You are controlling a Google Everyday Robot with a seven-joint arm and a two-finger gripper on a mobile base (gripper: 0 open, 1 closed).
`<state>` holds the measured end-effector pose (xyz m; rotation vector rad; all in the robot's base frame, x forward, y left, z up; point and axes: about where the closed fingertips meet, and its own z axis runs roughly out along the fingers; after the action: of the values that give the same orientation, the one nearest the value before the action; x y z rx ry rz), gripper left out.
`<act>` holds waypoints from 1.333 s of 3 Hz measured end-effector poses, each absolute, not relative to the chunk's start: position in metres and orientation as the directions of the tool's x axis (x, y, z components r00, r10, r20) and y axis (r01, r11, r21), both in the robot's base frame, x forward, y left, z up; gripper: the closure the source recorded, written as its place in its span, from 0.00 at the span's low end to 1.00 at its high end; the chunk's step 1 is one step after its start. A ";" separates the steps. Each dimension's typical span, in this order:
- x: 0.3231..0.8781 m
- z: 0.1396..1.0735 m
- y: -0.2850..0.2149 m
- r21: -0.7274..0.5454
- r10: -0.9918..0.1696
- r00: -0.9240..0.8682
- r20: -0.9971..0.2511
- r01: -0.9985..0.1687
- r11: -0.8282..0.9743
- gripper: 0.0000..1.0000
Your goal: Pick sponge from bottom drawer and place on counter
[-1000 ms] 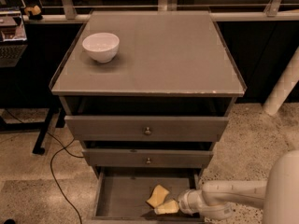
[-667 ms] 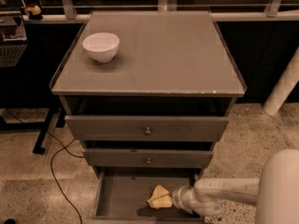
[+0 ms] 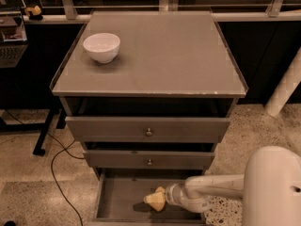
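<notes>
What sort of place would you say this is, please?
Probably an office or lab corner: a drawer cabinet stands on a speckled floor, with a loose cable trailing beside it. The pincer is down in the open bottom drawer.

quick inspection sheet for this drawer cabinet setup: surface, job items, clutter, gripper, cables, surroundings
surface: flat grey counter, sponge not on it
job's things: small pale-yellow sponge inside the open bottom drawer, at the gripper's tip; it is not grasped
clutter: white bowl on the counter's back left
grippers: robot's gripper low inside the bottom drawer, right of centre
cables: black cable looping on the floor left of the cabinet
surroundings: speckled floor; white post at right; two knobbed drawers partly pulled out
</notes>
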<state>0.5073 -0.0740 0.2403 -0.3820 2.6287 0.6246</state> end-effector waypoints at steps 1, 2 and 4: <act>0.507 0.217 -0.078 0.372 -0.123 -0.908 -0.400 -0.283 0.884 0.00; 0.513 0.184 -0.075 0.354 -0.095 -0.923 -0.372 -0.235 0.905 0.00; 0.518 0.135 -0.061 0.343 -0.075 -0.943 -0.325 -0.192 0.920 0.00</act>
<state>0.5176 -0.0615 0.1351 -0.1978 2.7728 0.5396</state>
